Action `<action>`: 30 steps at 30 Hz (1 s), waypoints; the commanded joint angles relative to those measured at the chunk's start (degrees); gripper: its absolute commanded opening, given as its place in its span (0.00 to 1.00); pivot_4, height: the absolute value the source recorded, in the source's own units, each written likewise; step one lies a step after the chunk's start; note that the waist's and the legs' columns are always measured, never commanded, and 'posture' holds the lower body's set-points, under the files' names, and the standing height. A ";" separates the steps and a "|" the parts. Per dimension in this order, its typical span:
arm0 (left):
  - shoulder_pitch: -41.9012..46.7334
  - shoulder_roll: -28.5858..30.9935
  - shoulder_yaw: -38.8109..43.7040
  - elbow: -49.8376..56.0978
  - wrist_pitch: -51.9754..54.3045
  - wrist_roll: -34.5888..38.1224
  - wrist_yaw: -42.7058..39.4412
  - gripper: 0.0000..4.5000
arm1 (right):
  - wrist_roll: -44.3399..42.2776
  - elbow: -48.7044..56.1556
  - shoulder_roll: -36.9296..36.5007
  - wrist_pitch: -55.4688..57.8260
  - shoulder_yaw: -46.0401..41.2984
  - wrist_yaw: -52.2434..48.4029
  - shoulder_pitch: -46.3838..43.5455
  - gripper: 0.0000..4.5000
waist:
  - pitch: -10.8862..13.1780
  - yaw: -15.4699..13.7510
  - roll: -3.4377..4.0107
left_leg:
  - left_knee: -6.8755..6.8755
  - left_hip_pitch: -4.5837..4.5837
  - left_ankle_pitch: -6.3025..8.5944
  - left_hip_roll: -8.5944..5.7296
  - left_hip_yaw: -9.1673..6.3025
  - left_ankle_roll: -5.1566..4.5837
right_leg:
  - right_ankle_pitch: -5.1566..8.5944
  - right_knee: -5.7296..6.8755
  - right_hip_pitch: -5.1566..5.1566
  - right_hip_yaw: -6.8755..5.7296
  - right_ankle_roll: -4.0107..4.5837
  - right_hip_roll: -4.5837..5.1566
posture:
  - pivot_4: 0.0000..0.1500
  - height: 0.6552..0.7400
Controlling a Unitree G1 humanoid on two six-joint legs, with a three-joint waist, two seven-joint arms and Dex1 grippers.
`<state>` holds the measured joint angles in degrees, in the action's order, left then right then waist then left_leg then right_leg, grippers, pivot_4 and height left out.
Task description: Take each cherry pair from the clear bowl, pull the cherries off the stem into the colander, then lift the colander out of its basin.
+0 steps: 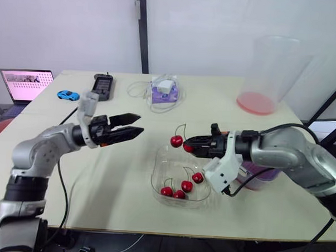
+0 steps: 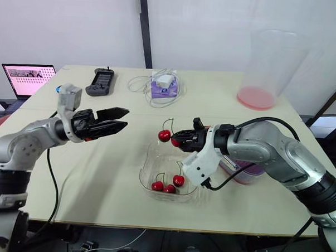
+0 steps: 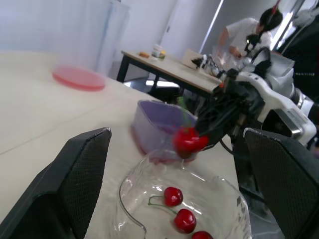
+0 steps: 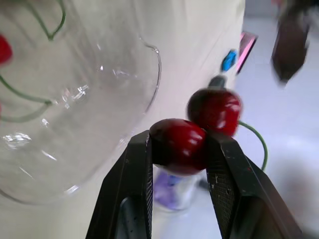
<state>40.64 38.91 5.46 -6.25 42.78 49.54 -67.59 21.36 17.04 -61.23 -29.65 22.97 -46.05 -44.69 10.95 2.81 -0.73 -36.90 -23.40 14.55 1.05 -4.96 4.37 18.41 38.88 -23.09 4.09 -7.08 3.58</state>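
right jaws were clamped on one cherry of the cherry pair [image 4: 178, 145], just over the clear bowl [image 1: 165, 164] rim; left jaws stood apart, empty, facing it, well apart

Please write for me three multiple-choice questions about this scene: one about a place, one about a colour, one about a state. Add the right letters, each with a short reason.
1. Where is the cherry pair that the right pincer grips?
A. In the air by the clear bowl
B. Lying on the table
C. On the laptop

2. What colour is the basin beside the clear bowl?
A. Green
B. Purple
C. Yellow

3. How is the left pincer?
A. Shut on a stem
B. Shut on a cherry
C. Open, holding nothing

Answers:
1 A: the right pincer clamps one cherry and its twin hangs beside it, in the air by the bowl's rim.
2 B: its wall shows purple next to the bowl.
3 C: it stands wide open with nothing inside.
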 commanded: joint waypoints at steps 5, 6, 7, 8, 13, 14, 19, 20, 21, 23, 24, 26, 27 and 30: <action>7.76 -0.73 -7.85 -0.29 2.49 -5.02 -6.44 1.00 | 7.30 -4.72 4.16 -13.74 -2.71 3.01 -3.93 0.29 | 0.00 0.09 0.00 | -0.03 0.00 -0.02 0.00 -0.01 0.03 | 0.01 0.11 -0.04 0.01 0.00 -0.01 | 1.00 0.92; 8.26 -0.99 -8.31 0.33 3.01 -5.17 -6.35 1.00 | 8.13 -5.14 4.79 -14.44 -2.65 2.98 -4.32 0.29 | 0.00 0.10 0.00 | -0.03 0.00 -0.03 0.00 -0.01 0.05 | 0.01 0.11 -0.03 0.01 0.01 -0.01 | 1.00 0.92; 8.56 -1.18 -8.49 0.64 3.40 -5.28 -6.25 1.00 | 8.74 -5.48 5.28 -15.03 -2.71 2.93 -4.55 0.29 | 0.00 0.08 0.00 | -0.04 0.00 -0.04 0.00 -0.01 0.06 | 0.01 0.11 -0.03 0.01 0.00 -0.01 | 1.00 0.92; 9.13 -1.74 -8.32 1.12 4.45 -4.90 -5.42 1.00 | 9.77 -5.80 5.93 -15.28 -2.81 3.09 -4.79 0.29 | 0.00 0.09 0.00 | -0.05 0.00 -0.04 0.00 0.00 0.07 | 0.01 0.12 -0.03 0.01 0.00 -0.01 | 1.00 0.92; 10.42 -2.89 -8.74 4.27 7.90 -5.02 -2.70 1.00 | 14.63 -6.90 8.60 -15.98 -3.92 5.11 -5.58 0.29 | 0.01 0.05 0.01 | -0.08 0.00 -0.04 0.00 -0.01 0.07 | 0.01 0.15 -0.03 0.02 0.00 0.00 | 1.00 0.92; 10.66 -3.11 -8.64 4.84 8.99 -4.59 -2.15 1.00 | 14.71 -6.90 8.87 -16.00 -3.96 5.11 -5.48 0.29 | 0.01 -0.02 0.01 | -0.08 0.00 -0.04 0.00 -0.01 0.07 | 0.01 0.16 -0.03 0.03 0.00 0.00 | 1.00 0.92; 12.99 -3.76 -8.13 7.33 15.73 -3.43 2.49 1.00 | 12.95 -5.28 9.59 -14.83 -4.20 3.83 -4.93 0.29 | 0.01 -0.13 0.00 | -0.09 0.00 -0.04 0.00 -0.01 0.06 | 0.01 0.17 -0.03 0.03 0.00 0.01 | 1.00 0.92; 13.25 -3.90 -7.96 7.65 16.39 -3.46 3.18 1.00 | 12.53 -4.99 9.73 -14.59 -4.22 3.62 -4.75 0.29 | 0.01 -0.13 0.00 | -0.10 0.00 -0.03 0.00 -0.02 0.06 | 0.01 0.18 -0.03 0.03 0.00 0.00 | 1.00 0.92; 13.29 -3.85 -8.05 7.85 16.70 -3.72 3.45 1.00 | 12.49 -4.90 9.78 -14.53 -4.22 3.56 -4.69 0.29 | 0.01 -0.08 0.00 | -0.11 0.00 -0.03 0.00 -0.02 0.05 | 0.01 0.18 -0.02 0.03 0.00 0.01 | 1.00 0.92; 13.07 -3.98 -7.88 7.97 17.36 -3.96 4.47 1.00 | 12.68 -4.59 9.90 -14.30 -4.40 3.48 -4.56 0.29 | 0.01 -0.05 0.00 | -0.10 0.00 -0.04 -0.01 -0.01 0.07 | 0.01 0.18 -0.02 0.04 0.01 0.01 | 1.00 0.92; 12.94 -3.97 -8.06 7.85 17.40 -4.36 4.86 1.00 | 12.65 -4.47 9.95 -14.20 -4.44 3.42 -4.51 0.29 | 0.01 -0.05 0.00 | -0.11 0.01 -0.04 -0.01 -0.01 0.07 | 0.01 0.20 -0.02 0.04 0.00 0.00 | 1.00 0.92; 12.64 -3.91 -8.30 7.86 17.34 -4.70 5.19 1.00 | 12.46 -4.19 10.03 -13.96 -4.45 3.30 -4.35 0.29 | 0.01 -0.06 0.00 | -0.11 0.01 -0.04 -0.01 -0.02 0.07 | 0.01 0.21 -0.03 0.04 0.00 0.00 | 1.00 0.92; 12.62 -4.06 -8.20 7.85 17.43 -4.54 5.35 1.00 | 12.40 -4.13 10.05 -13.95 -4.46 3.28 -4.31 0.29 | 0.01 -0.10 0.00 | -0.11 0.01 -0.04 -0.01 -0.02 0.07 | 0.01 0.21 -0.03 0.04 0.01 0.01 | 1.00 0.92; 13.31 -5.26 -7.61 7.75 18.17 -3.44 6.22 1.00 | 12.15 -3.94 10.26 -13.92 -4.40 3.05 -4.32 0.29 | 0.01 -0.17 0.00 | -0.12 0.01 -0.04 -0.01 -0.02 0.08 | 0.01 0.21 -0.03 0.04 0.01 0.01 | 1.00 0.92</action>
<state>52.53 34.15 -3.57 0.30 60.62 45.01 -61.77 34.69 11.27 -51.39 -44.05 20.80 -42.91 -48.44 10.96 2.63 -0.73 -37.02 -23.39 14.51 1.04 -4.97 4.44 18.42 39.09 -23.11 4.13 -7.08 3.59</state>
